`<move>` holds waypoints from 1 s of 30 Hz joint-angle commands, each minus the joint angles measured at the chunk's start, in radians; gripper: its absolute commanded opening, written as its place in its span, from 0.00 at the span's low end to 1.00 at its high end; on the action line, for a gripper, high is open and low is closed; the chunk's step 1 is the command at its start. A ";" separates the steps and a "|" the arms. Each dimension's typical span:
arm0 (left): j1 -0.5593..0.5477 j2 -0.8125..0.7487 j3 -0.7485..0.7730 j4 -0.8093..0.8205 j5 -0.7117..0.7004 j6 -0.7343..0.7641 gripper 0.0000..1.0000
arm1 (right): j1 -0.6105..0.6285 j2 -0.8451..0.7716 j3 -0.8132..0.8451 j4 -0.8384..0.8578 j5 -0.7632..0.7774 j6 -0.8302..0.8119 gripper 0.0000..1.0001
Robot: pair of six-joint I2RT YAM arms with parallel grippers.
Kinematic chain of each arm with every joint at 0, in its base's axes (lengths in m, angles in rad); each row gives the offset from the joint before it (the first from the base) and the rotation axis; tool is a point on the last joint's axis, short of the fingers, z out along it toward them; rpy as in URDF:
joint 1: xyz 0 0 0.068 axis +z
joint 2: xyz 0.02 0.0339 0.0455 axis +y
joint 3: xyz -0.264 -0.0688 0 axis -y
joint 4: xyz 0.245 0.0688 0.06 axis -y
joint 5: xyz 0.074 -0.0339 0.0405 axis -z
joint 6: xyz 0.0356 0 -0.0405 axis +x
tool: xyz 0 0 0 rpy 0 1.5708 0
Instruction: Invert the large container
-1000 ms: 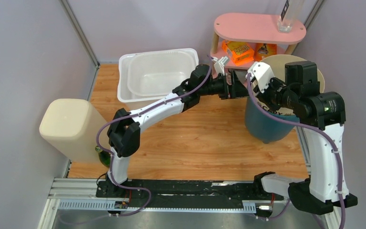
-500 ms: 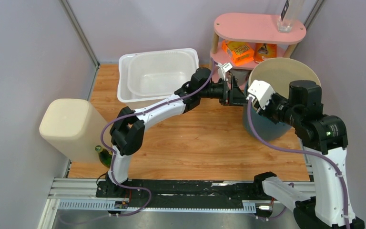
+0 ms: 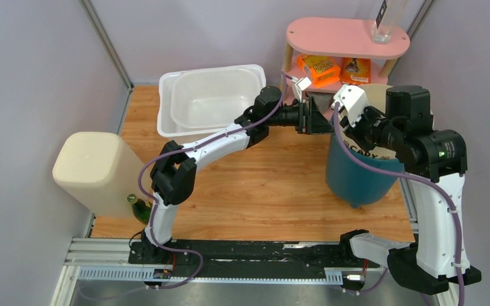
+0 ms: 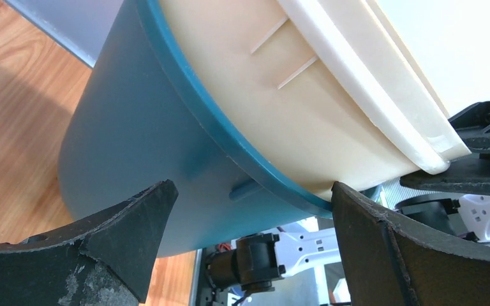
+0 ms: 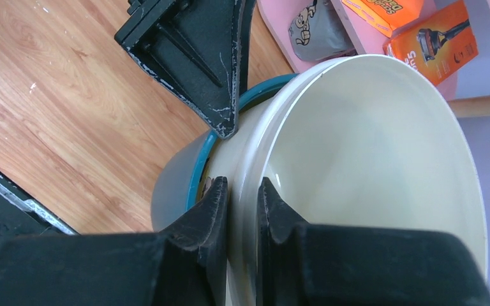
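Note:
The large container [image 3: 357,175] is a teal bucket with a cream liner. It sits at the right of the wooden table, mouth upward and leaning slightly. My right gripper [image 3: 357,131] reaches over its near-left rim. In the right wrist view the right gripper [image 5: 241,188] is shut on the cream rim of the container [image 5: 357,146], one finger inside and one outside. My left gripper [image 3: 319,118] is stretched across to the container's left side. In the left wrist view the left gripper [image 4: 252,191] is open wide, with the teal wall [image 4: 140,127] just ahead of it and nothing between its fingers.
A white tub [image 3: 210,102] stands at the back left. A pink shelf [image 3: 348,35] with orange boxes [image 3: 319,67] and a glass [image 3: 383,22] is right behind the container. A cream bin [image 3: 96,172] and a green bottle [image 3: 140,207] are at the left edge.
Half a second ago the container was tipped with its mouth facing up toward the camera. It has swung back to nearly upright with the right arm. The left gripper stayed beside it.

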 commanded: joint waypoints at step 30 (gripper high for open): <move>0.116 -0.662 -0.287 -0.717 -0.060 1.487 1.00 | 0.019 -0.228 -0.212 0.670 -0.568 -0.267 0.00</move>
